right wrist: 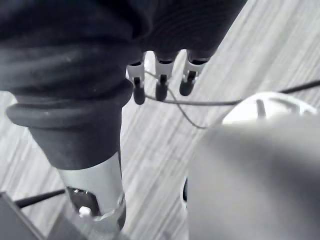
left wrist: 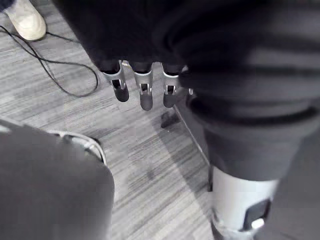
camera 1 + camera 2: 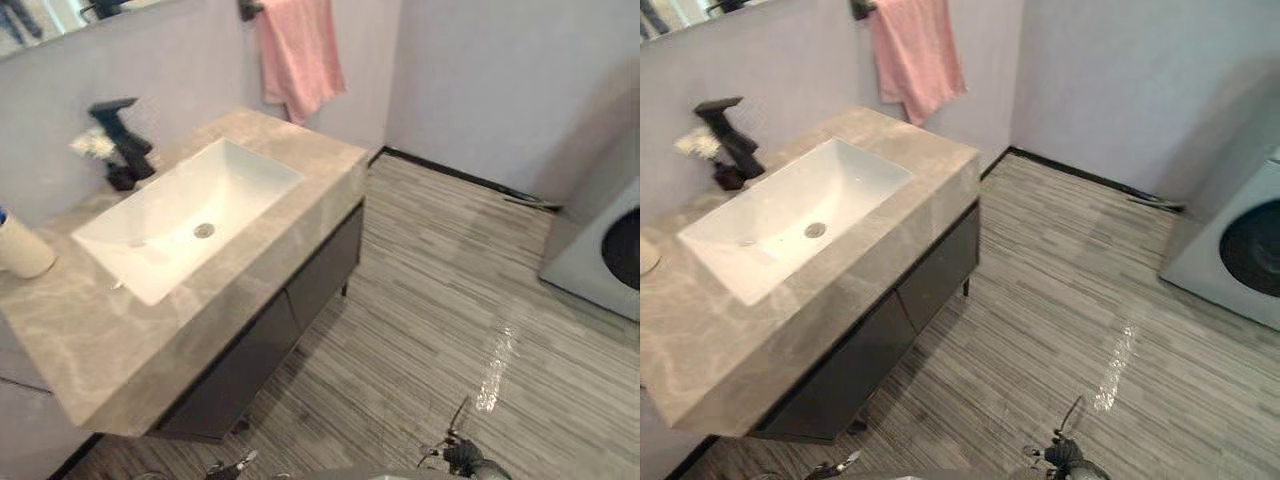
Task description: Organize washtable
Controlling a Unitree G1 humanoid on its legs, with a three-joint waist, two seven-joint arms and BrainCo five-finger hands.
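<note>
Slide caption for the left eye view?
Beige washtable with white sink and black faucet; pink towel hangs behind.

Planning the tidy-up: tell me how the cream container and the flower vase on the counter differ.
The cream container is pale and bulky; the flower vase is dark, small, holding white flowers. The container stands at the counter's left end; the vase sits by the wall beside the black faucet. Both stand on the countertop.

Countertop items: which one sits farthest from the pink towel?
The white container at the left edge of the countertop; the black faucet and the white flowers stand nearer the towel.
</note>
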